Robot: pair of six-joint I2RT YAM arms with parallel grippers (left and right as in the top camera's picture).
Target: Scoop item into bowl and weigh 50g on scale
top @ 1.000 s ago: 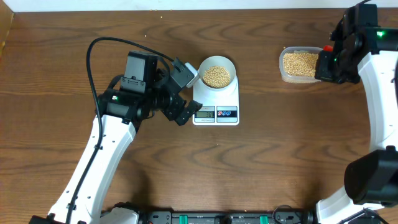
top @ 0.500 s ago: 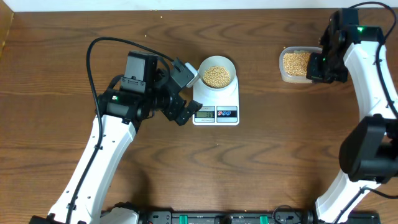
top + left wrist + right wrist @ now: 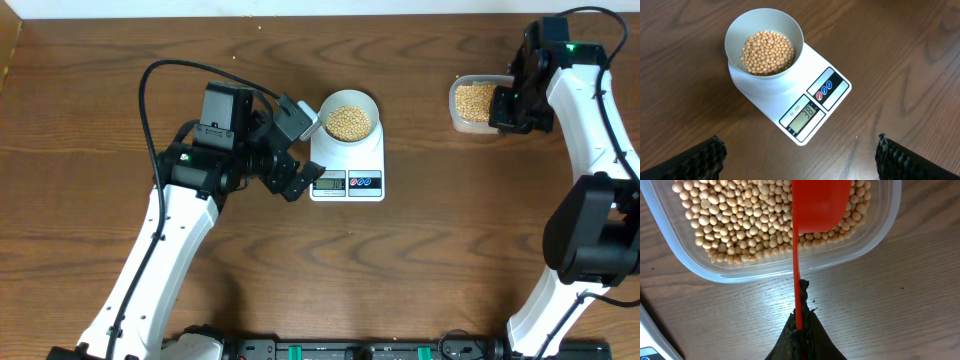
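Note:
The pale bowl [image 3: 349, 117] stands on the white scale [image 3: 348, 165], holding tan beans [image 3: 348, 122]. In the left wrist view the bowl [image 3: 764, 42] of beans [image 3: 767, 52] sits on the scale [image 3: 805, 107], whose display reads 38. My left gripper [image 3: 297, 150] is open and empty just left of the scale; its fingertips [image 3: 797, 160] frame bare table. My right gripper [image 3: 512, 100] is shut on a red scoop [image 3: 815, 205], whose cup lies over the beans [image 3: 740, 220] in the clear tub [image 3: 705, 267].
The clear plastic tub [image 3: 453, 112] of beans stands at the back right of the brown wooden table. A black cable [image 3: 160, 75] loops over the left arm.
My right arm has swung left and towards the tub, bringing the scoop over the beans. The left arm, bowl and scale have not moved.

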